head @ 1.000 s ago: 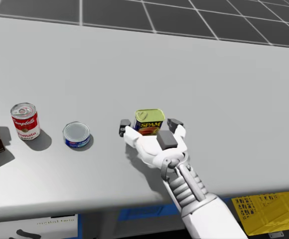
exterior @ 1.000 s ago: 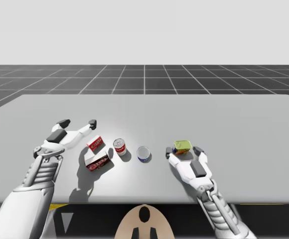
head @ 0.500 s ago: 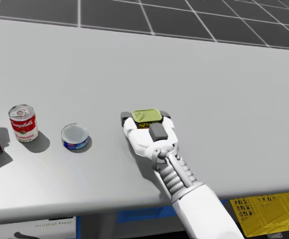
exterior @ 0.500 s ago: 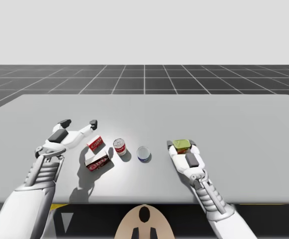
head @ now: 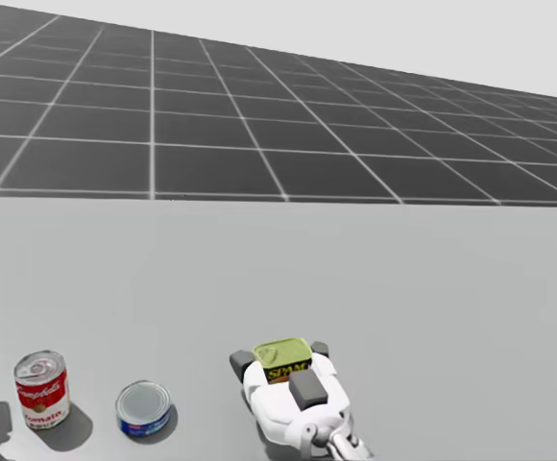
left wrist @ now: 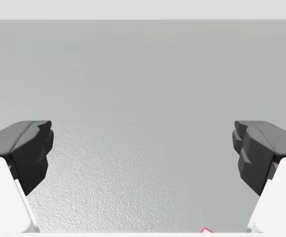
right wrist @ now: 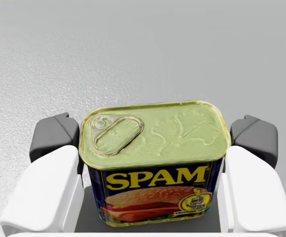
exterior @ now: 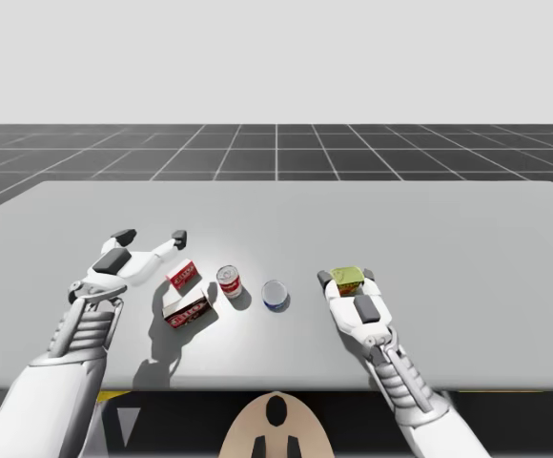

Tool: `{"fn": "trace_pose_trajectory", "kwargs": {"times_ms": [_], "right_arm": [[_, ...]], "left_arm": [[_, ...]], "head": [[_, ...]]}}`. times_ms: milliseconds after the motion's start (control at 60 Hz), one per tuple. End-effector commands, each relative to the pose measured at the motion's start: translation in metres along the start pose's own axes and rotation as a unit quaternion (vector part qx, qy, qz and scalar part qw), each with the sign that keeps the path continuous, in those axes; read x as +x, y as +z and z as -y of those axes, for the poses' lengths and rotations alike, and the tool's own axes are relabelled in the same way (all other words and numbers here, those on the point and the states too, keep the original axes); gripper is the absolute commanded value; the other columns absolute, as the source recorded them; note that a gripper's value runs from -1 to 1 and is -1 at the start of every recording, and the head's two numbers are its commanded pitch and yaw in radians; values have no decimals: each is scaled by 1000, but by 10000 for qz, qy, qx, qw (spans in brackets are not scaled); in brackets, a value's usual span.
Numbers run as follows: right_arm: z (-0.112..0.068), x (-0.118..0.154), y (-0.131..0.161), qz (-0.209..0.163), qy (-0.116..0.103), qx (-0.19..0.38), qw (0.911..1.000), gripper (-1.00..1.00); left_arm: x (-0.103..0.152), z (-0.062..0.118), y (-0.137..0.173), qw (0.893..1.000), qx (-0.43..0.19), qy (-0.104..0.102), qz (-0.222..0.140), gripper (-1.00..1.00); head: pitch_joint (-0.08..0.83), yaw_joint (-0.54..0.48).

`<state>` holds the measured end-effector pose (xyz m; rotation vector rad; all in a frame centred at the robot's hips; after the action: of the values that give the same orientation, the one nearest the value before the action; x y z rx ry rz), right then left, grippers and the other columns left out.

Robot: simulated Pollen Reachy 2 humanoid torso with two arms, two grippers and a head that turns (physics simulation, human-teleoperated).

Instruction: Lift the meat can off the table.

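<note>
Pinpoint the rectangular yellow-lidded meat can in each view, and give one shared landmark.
High view: rectangular yellow-lidded meat can, right of the low blue round tin.
Head view: lower middle, right of that tin.
Right wrist view: between the fingers.
Left wrist view: my left hand above grey table.
Landmark: my right hand, shut on the can.

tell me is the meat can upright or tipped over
Upright. The meat can has its pull-tab top facing up and its label level, with the right gripper fingers against both its sides.
</note>
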<state>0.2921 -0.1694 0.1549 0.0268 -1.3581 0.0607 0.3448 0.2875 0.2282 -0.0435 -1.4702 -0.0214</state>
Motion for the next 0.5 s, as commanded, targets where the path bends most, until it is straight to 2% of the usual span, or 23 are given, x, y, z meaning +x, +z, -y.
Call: {"fn": "trace_pose_trajectory", "kwargs": {"times_ms": [17, 100, 250, 400, 450, 500], "right_arm": [[-11, 1, 3, 40, -194, 71, 9998, 1000], [-10, 13, 9, 198, -215, 79, 9995, 1000], [-5, 51, 21, 614, -239, 93, 9978, 1000], [2, 109, 42, 1317, -227, 75, 9910, 1000], [4, 121, 47, 1442, -232, 74, 9892, 1000], [6, 147, 59, 1779, -214, 39, 9838, 1000]], "left_arm": [[0, -1, 0, 10000, 11, -17, 23, -1000], [1, -2, 0, 10000, 14, -8, 46, -1000], [1, -2, -1, 10000, 29, 4, 19, -1000], [2, -3, 0, 10000, 35, 16, 45, -1000], [2, -3, 0, 10000, 36, 14, 47, -1000], [2, -3, -1, 10000, 37, 16, 44, -1000]], "head": [[326, -279], [317, -280], [313, -286], [313, -285], [313, -285], [311, -285]]}}
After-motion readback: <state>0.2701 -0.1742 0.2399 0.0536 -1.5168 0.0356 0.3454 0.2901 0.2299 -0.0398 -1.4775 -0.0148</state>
